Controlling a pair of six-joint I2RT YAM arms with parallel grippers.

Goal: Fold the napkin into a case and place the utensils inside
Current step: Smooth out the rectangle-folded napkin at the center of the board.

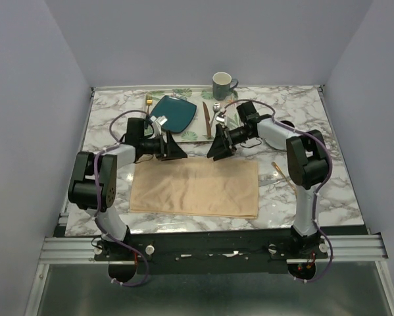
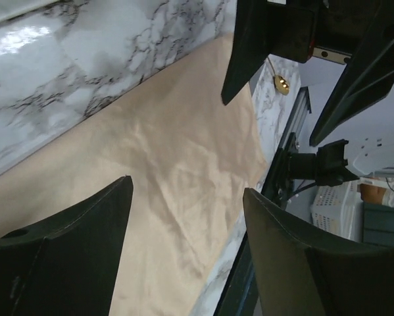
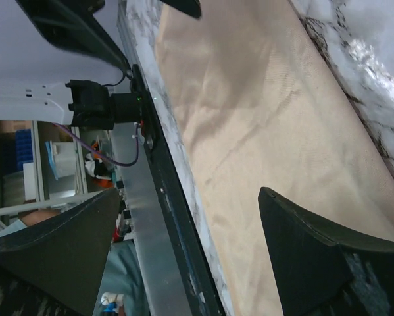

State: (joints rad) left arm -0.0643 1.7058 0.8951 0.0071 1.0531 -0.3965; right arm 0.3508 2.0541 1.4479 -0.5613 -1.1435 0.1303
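Observation:
The peach-tan napkin [image 1: 193,187] lies flat as a wide rectangle at the near middle of the marble table; it also shows in the left wrist view [image 2: 170,158] and the right wrist view [image 3: 262,118]. My left gripper [image 1: 175,150] [image 2: 187,187] and my right gripper [image 1: 219,147] [image 3: 189,193] are both open and empty, facing each other just above the napkin's far edge. The gold spoon [image 1: 279,170] [image 2: 280,80] lies right of the napkin. A silver spoon lies behind the right gripper, partly hidden.
A teal plate [image 1: 173,112] sits on a leaf-patterned tray [image 1: 183,93] at the back. A brown-handled knife [image 1: 206,120] and a gold fork [image 1: 148,100] flank the plate. A green mug [image 1: 221,84] stands behind them. The table's near edge [image 3: 183,197] runs beside the napkin.

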